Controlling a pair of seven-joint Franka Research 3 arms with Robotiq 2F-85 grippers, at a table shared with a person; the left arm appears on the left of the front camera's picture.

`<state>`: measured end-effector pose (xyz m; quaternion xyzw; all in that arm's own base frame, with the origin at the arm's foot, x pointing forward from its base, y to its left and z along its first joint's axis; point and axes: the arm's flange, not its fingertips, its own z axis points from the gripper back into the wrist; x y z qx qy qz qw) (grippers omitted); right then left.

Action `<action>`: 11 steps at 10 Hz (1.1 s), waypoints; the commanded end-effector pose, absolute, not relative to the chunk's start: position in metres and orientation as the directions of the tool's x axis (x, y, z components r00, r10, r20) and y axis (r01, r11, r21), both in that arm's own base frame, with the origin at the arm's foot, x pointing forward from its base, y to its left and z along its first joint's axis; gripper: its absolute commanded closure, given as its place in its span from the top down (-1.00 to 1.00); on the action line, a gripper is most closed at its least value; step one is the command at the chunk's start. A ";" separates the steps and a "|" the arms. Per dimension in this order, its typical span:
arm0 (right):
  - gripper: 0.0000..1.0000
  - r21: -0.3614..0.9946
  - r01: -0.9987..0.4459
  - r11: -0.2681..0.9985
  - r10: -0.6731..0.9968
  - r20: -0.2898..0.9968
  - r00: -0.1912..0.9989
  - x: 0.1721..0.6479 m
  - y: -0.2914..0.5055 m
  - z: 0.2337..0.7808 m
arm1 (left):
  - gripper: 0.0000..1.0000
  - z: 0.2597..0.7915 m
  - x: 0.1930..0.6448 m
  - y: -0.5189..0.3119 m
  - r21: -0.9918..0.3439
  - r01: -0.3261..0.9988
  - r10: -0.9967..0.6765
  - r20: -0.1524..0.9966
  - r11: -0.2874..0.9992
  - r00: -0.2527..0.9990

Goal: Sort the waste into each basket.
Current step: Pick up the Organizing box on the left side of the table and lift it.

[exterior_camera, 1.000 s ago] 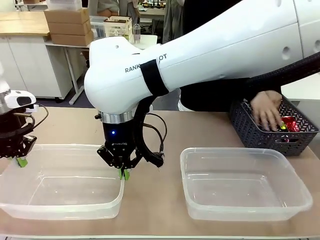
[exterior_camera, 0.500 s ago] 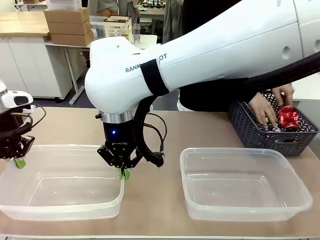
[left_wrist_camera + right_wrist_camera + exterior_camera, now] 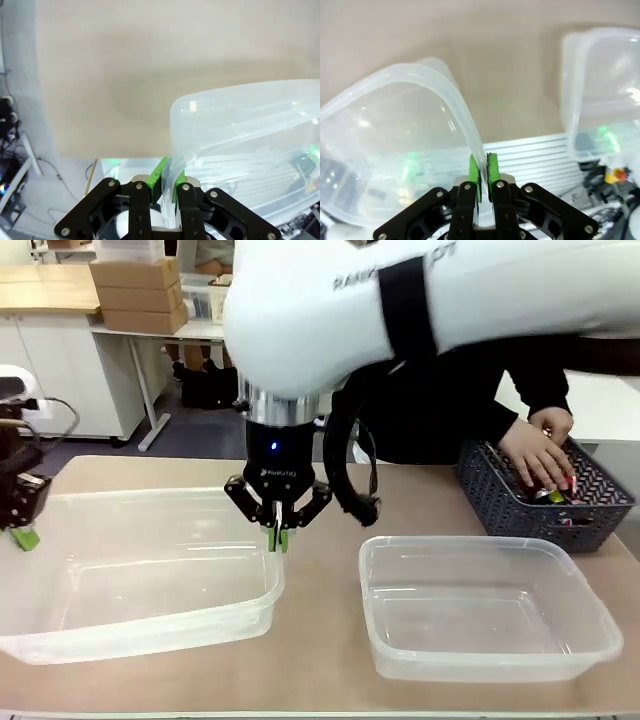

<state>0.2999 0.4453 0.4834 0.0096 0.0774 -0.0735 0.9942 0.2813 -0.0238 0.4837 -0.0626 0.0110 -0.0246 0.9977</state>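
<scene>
The left basket, a see-through tub, hangs tilted a little above the table between both grippers. My left gripper is shut on its rim at the left end, and in the left wrist view the green pads pinch the tub's rim. My right gripper is shut on the rim at the middle of the tub's right end; its green pads clamp the thin rim. The second basket rests on the table to the right. A red can of the waste lies in a dark grey basket under a person's hand.
The dark grey slotted basket stands at the far right of the table, behind the right tub. The person's sleeve reaches into it from the far side. The other tub also appears in the right wrist view. Bare tabletop lies between the two tubs.
Both arms have raised the left tub, tilting it. The person's hand, which held a red can up, is back down in the grey basket.
</scene>
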 end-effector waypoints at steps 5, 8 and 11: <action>-1.00 0.117 -0.038 0.992 0.068 -0.265 0.962 0.277 0.325 0.525 | -1.00 0.548 0.339 -0.080 -0.272 0.032 -0.048 -0.055 0.962 0.997; -1.00 0.093 0.014 0.996 0.006 -0.215 0.977 0.281 0.357 0.536 | -1.00 0.535 0.318 -0.084 -0.241 0.063 -0.069 -0.018 0.968 0.997; -0.84 0.130 -0.002 0.992 0.030 -0.214 0.976 0.282 0.350 0.536 | -0.88 0.532 0.328 -0.091 -0.237 0.068 -0.083 -0.053 0.969 0.995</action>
